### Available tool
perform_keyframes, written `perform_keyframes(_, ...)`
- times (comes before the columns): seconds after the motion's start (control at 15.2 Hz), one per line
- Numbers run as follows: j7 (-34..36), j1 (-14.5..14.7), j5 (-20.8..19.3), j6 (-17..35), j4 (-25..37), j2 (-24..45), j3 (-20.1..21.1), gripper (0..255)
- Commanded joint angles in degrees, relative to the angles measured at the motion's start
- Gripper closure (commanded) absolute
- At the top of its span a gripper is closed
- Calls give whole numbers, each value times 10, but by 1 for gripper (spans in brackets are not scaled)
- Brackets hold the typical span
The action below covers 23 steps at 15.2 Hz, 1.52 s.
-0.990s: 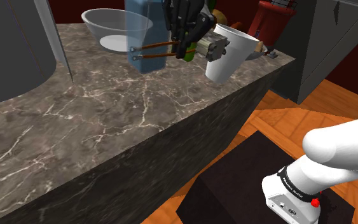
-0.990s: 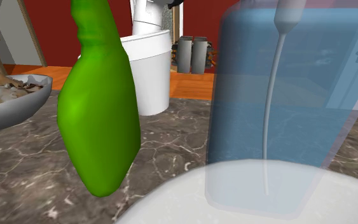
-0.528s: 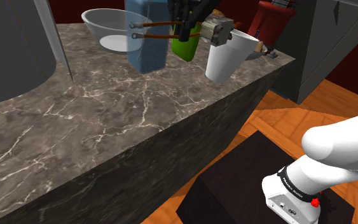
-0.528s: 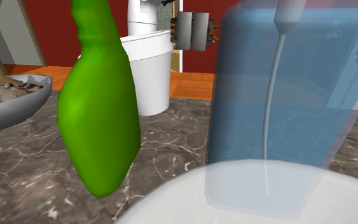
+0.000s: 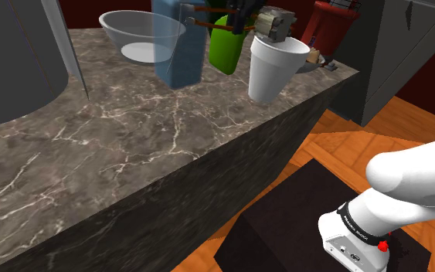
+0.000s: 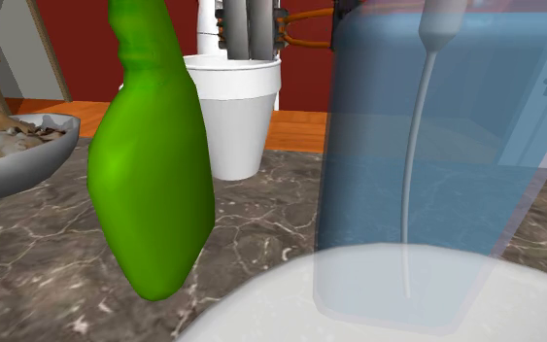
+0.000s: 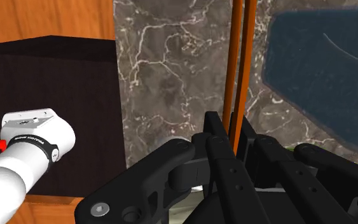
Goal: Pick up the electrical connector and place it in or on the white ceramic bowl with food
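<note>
My black gripper (image 5: 235, 15) is shut on the orange wires (image 7: 238, 63) of the electrical connector, whose grey body (image 5: 276, 22) hangs just above the rim of a white cup (image 5: 276, 68). The second exterior view has the grey connector body (image 6: 252, 24) over the cup (image 6: 232, 112), its orange wires (image 6: 310, 16) running toward the blue container. In the wrist view the fingertips (image 7: 231, 127) clasp the two wires over the marble counter. A grey bowl with food (image 6: 14, 146) sits at the second exterior view's left, apart from the cup.
On the dark marble counter (image 5: 130, 139) stand a green bottle-like object (image 5: 225, 48), a translucent blue container (image 5: 178, 42) and a large pale bowl (image 5: 134, 35). Below the counter edge sit the black stand (image 5: 300, 224) and orange floor. A grey cabinet (image 5: 409, 54) rises at the right.
The gripper has lifted the connector from beside the cup's wall to above its rim. In the second exterior view it has risen and come nearer.
</note>
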Motion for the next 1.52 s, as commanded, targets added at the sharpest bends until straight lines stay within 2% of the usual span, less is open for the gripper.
perform_keyframes(0.0,-65,26,49,-8,-20,-52,-97,255)
perform_keyframes(0.26,-142,35,68,-12,-52,-85,-183,255)
perform_keyframes(0.59,-221,27,65,-13,-77,-97,-251,255)
perform_keyframes(0.99,-300,5,42,-11,-83,-82,-304,255)
perform_keyframes(1.45,-374,-26,0,-9,-58,-33,-342,255)
